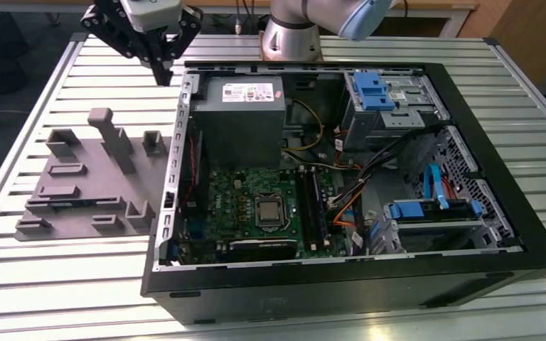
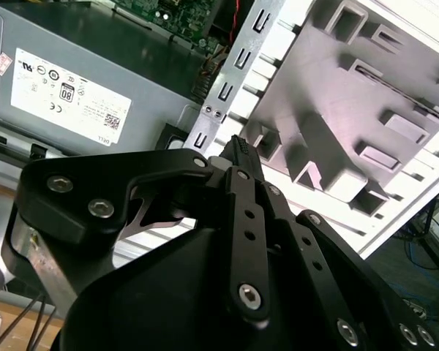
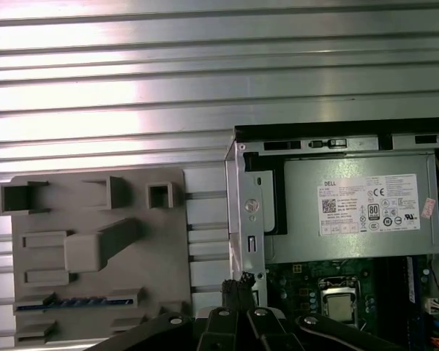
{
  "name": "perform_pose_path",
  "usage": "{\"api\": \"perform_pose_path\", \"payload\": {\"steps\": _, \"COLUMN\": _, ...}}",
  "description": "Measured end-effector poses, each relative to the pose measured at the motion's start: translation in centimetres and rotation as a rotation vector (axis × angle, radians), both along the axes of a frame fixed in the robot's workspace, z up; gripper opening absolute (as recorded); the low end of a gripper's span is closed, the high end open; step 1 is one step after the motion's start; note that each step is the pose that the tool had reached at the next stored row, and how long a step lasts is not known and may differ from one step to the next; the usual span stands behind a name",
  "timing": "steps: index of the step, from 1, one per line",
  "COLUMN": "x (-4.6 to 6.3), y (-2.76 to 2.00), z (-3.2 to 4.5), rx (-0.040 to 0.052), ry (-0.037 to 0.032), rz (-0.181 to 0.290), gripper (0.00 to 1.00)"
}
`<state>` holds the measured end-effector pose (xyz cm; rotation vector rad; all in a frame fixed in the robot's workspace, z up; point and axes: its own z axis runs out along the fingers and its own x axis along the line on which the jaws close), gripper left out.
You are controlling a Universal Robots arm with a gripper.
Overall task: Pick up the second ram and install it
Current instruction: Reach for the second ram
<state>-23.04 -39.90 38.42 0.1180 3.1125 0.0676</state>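
The second ram [image 3: 73, 301] is a thin blue stick lying edge-up in a slot of the grey holder tray [image 3: 154, 219]. In the exterior view the second ram [image 1: 69, 202] sits near the tray's [image 1: 111, 186] front, to the left of the open computer case [image 1: 349, 284]. My gripper [image 1: 164, 75] hangs above the table by the case's far left corner, well behind the tray. Its black fingers are shut together with nothing between them, as both wrist views show at the gripper [image 2: 238, 144] [image 3: 239, 287]. The motherboard's long memory slots [image 1: 308, 206] run beside the processor [image 1: 268, 211].
The grey power supply [image 1: 239, 106] fills the case's far left part, next to my gripper. Blue drive brackets [image 1: 372, 91] and cables [image 1: 387, 153] crowd the case's right side. Upright posts [image 1: 116, 138] rise from the tray. The slatted metal table [image 1: 83, 284] surrounds everything.
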Motion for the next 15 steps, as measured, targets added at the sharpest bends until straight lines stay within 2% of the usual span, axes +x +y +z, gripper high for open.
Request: {"api": "perform_pose_path", "payload": {"steps": 15, "x": -1.4, "y": 0.0, "z": -0.08, "rx": 0.0, "ry": 0.0, "rz": 0.0, "gripper": 0.11}}
